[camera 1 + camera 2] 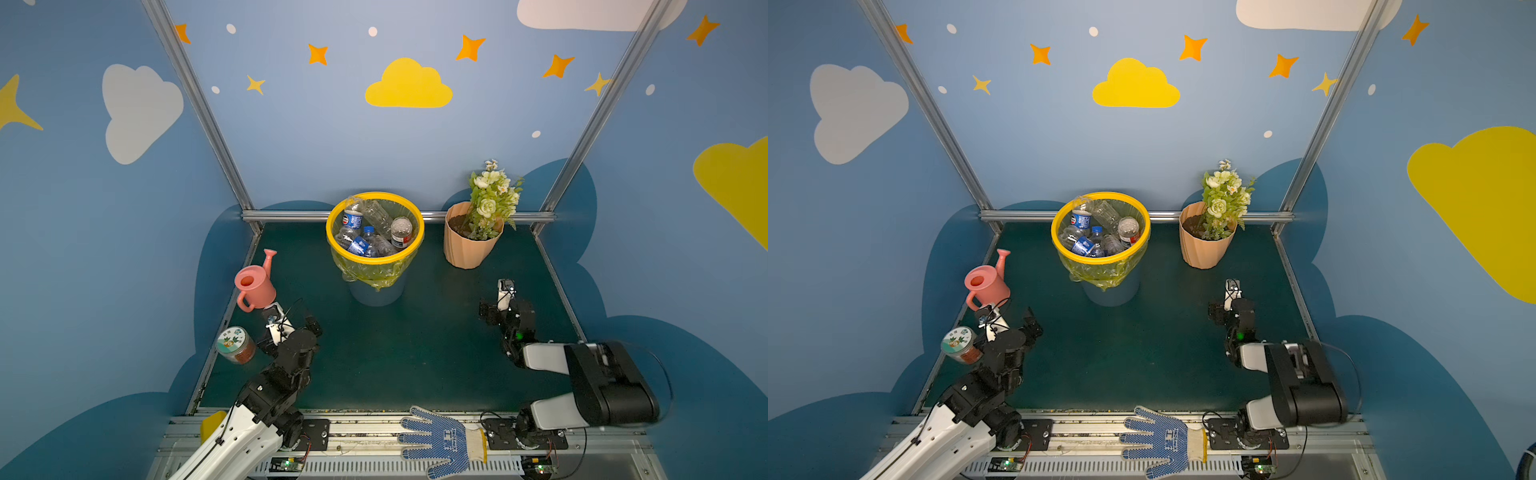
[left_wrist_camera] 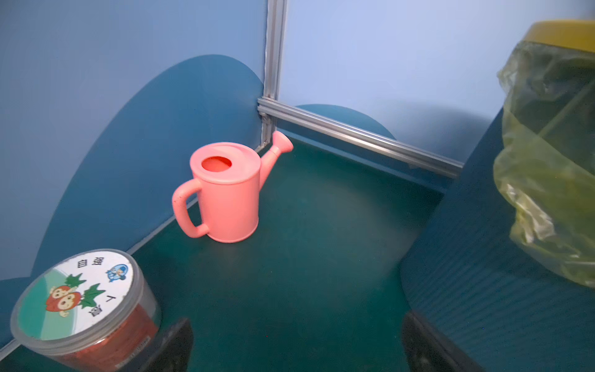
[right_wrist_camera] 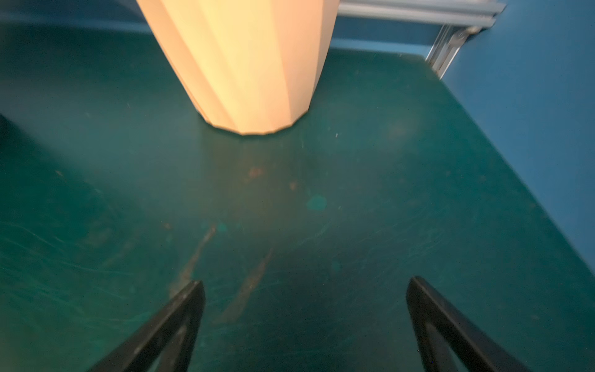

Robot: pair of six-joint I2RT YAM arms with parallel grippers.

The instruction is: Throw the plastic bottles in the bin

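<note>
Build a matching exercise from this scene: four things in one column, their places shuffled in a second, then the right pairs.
Things
1. plastic bottles
2. pink watering can
3. peach flowerpot
4. dotted glove

Places
a. on the metal rail at the near edge
b. inside the bin
c. at the left edge of the green mat
d. at the back right of the mat

Pairs: 1-b, 2-c, 3-d, 4-a
</note>
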